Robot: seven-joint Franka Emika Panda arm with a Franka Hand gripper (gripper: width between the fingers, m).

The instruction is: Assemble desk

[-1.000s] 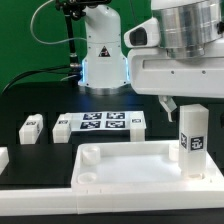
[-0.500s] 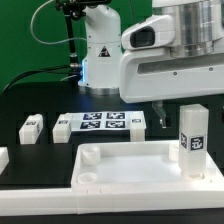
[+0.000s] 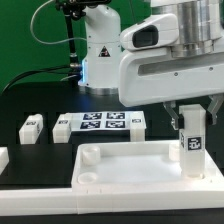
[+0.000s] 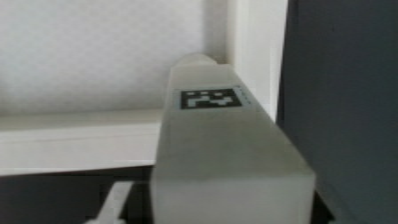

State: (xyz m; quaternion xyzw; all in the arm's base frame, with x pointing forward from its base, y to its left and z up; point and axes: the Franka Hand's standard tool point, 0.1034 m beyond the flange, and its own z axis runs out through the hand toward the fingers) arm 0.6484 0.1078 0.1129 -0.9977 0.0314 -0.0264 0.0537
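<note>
The white tray-like tabletop (image 3: 125,186) lies at the front of the black table. One white square leg (image 3: 192,142) with a tag stands upright in the tabletop's corner socket at the exterior view's right. My gripper (image 3: 192,117) is down over the top of this leg, with a finger on each side. In the wrist view the leg (image 4: 222,150) fills the space between the jaws, and a thin dark gap shows between it and one finger (image 4: 121,200). The jaws are closing around the leg. The tabletop's inside (image 4: 89,60) shows behind it.
The marker board (image 3: 100,123) lies behind the tabletop. Loose white legs lie beside it (image 3: 32,126) (image 3: 62,127) (image 3: 138,122), and another part shows at the left edge (image 3: 3,158). A long white border strip (image 3: 60,205) runs along the front. The arm's base (image 3: 100,50) stands at the back.
My gripper has turned over the upright leg and is now straddling its top. The leg has turned a little; the tabletop has not moved.
</note>
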